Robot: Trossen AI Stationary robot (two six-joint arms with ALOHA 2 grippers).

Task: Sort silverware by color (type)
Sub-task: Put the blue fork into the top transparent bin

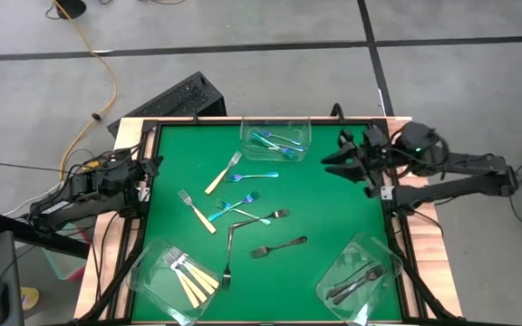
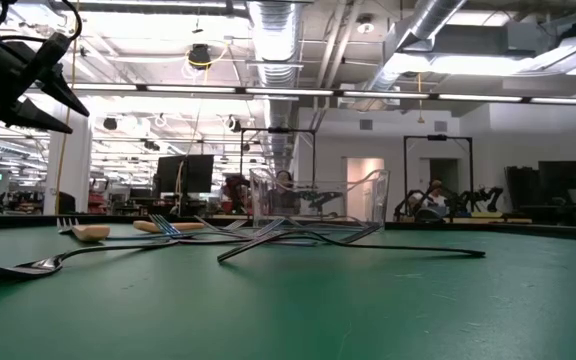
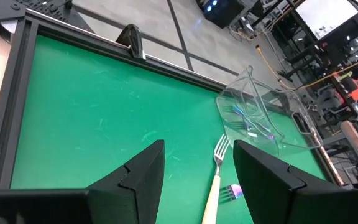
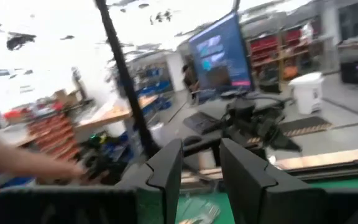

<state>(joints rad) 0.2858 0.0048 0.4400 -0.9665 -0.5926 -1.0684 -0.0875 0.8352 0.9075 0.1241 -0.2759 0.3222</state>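
Observation:
Loose silverware lies flat mid-table: cream-handled forks [image 1: 223, 173] [image 1: 197, 211], blue and teal forks [image 1: 253, 177] [image 1: 235, 206], dark metal forks [image 1: 279, 246] [image 1: 229, 249]. A far clear tub [image 1: 275, 139] holds blue forks, a near-left tub [image 1: 176, 277] cream ones, a near-right tub [image 1: 362, 282] dark ones. My left gripper [image 3: 197, 171] waits open over the table's left edge, facing the cream fork [image 3: 215, 180]. My right gripper [image 4: 201, 171] hovers open above the table's far right part [image 1: 330, 163], pointing left, with nothing between its fingers.
A raised black frame [image 1: 149, 195] runs round the green mat. Bare mat lies at the far left [image 3: 104, 118] and at the right between the two tubs [image 1: 352, 213]. A black keyboard-like object [image 1: 175, 98] sits beyond the far-left corner.

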